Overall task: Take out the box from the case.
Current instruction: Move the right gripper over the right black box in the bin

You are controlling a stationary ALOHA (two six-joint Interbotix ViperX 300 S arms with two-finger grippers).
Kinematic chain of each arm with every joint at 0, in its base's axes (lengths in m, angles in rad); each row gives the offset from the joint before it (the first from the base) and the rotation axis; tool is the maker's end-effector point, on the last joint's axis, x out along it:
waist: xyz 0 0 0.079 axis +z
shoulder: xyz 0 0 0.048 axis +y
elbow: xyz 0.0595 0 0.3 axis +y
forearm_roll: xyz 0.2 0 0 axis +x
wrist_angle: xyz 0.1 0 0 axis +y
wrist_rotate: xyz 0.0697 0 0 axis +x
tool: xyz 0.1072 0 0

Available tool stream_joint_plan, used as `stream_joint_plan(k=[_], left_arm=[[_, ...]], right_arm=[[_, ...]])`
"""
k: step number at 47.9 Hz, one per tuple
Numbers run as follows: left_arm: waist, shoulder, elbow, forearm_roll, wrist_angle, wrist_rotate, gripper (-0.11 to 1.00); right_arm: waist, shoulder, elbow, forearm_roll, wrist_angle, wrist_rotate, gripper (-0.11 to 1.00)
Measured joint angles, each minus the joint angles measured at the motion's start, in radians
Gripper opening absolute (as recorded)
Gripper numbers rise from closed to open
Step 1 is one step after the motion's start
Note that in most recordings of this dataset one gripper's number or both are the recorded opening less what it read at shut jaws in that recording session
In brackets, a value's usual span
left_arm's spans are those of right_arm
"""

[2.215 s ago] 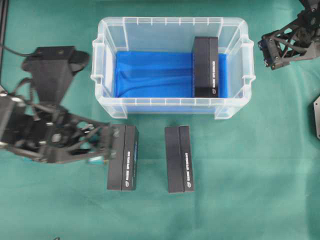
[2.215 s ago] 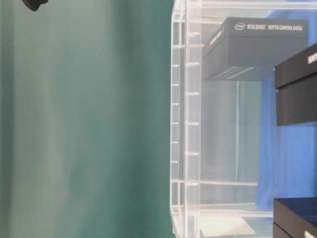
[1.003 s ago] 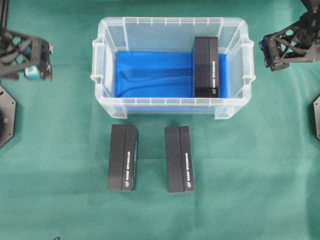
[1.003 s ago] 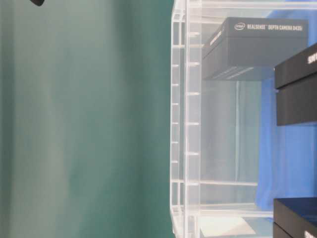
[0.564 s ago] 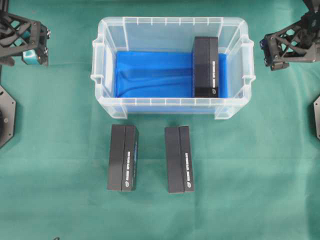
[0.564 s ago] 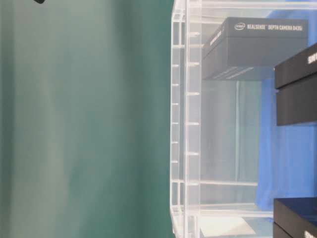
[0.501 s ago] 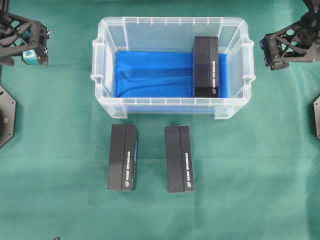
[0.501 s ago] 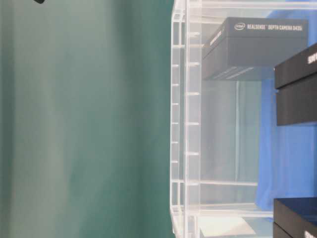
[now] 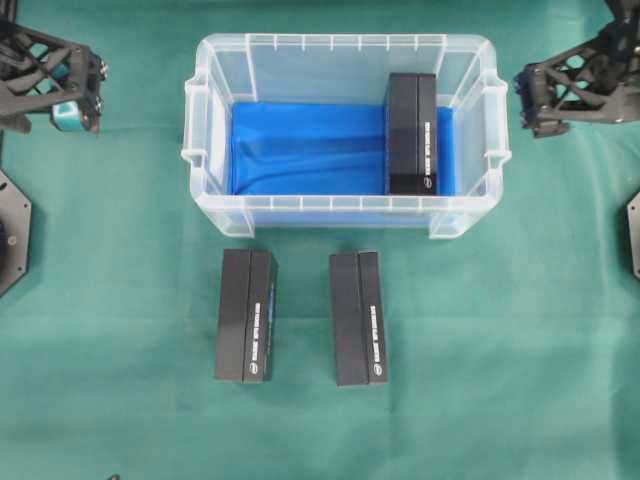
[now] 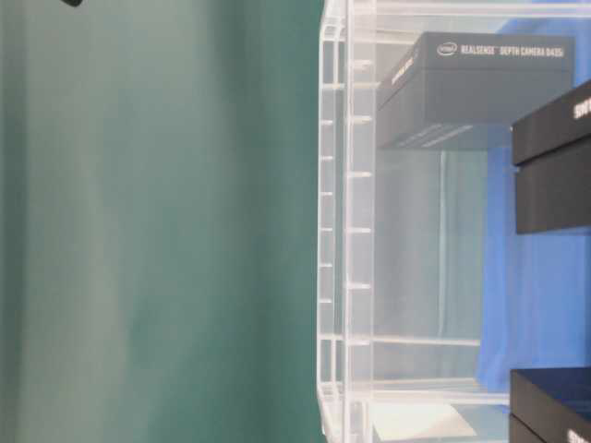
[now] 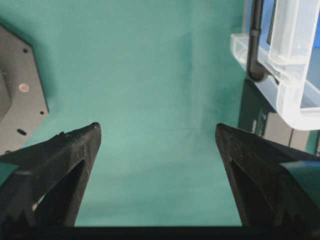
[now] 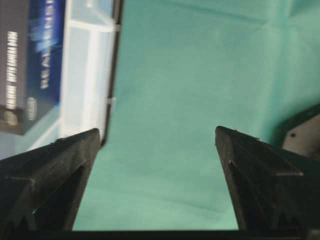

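The case (image 9: 340,42) is a clear bin with a blue floor lining, at the table's back centre. One black box (image 9: 412,133) lies inside it against the right end. It shows again through the wall as the box (image 10: 480,88) and as the box (image 12: 30,60). My left gripper (image 9: 88,90) hangs open and empty far left of the case, over bare cloth, as the left gripper (image 11: 157,130) shows. My right gripper (image 9: 528,100) stands open and empty just outside the case's right end, with the right gripper (image 12: 157,132) over cloth.
Two more black boxes lie on the green cloth in front of the case, one at the left (image 9: 246,315) and one at the right (image 9: 358,318). Grey base plates sit at the left edge (image 9: 12,235) and the right edge (image 9: 633,235).
The left arm has drawn back from the left box on the cloth to the far left and settled there. The right gripper shifted slightly. The boxes have not moved.
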Motion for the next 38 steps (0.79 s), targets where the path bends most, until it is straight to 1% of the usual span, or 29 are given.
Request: stream_joint_plan(k=[12, 20, 30, 38], left_arm=[[0.000, 0.017, -0.018, 0.000, 0.000, 0.000, 0.97], [0.000, 0.020, -0.021, 0.000, 0.002, 0.002, 0.97], [-0.002, 0.020, -0.023, 0.000, 0.002, 0.038, 0.97], [-0.002, 0.021, -0.023, 0.000, 0.002, 0.055, 0.97]], right_arm=[[-0.002, 0.107, -0.091, 0.017, -0.032, 0.002, 0.92], [0.006, 0.212, -0.189, 0.018, -0.041, 0.002, 0.92], [0.020, 0.325, -0.310, 0.018, -0.046, 0.003, 0.92], [0.034, 0.382, -0.370, 0.018, -0.046, 0.005, 0.92]])
